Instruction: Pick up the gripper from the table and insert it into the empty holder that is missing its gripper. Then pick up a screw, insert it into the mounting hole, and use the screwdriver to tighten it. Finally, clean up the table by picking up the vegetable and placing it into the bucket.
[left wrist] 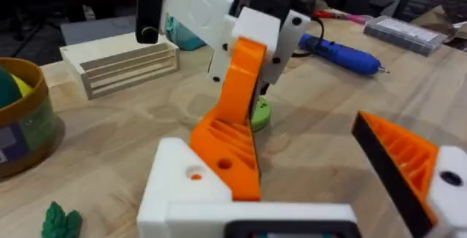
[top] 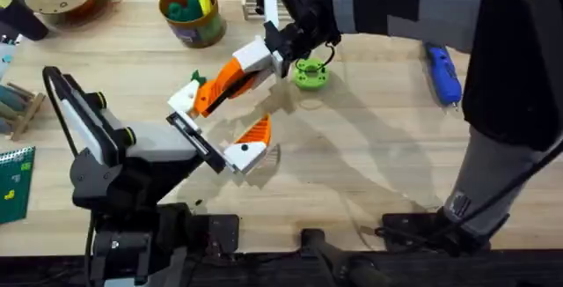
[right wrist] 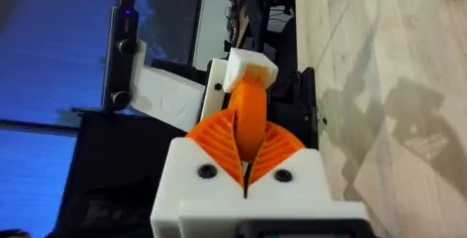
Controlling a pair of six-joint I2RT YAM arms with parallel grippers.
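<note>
Gripper, the orange wedge, hangs above the desk pinched between the pads of the right end effector, its free tip pressed into the white holder on the left end effector. The left wrist view shows the wedge standing tilted in the holder, not yet flush, while the left end effector stands spread, its other finger already wearing an orange pad. So the insertion step is in hand, and judging by the tilt, unfinished. The next move likely calls for the right arm to rotate the wedge into line and push it fully down into its seat before letting go.

Beyond them, the lime-green ring lies just beside the right end effector. The blue screwdriver lies untouched well off to the right. The vegetable lies near the holder, and the bucket stands at the far edge.
</note>
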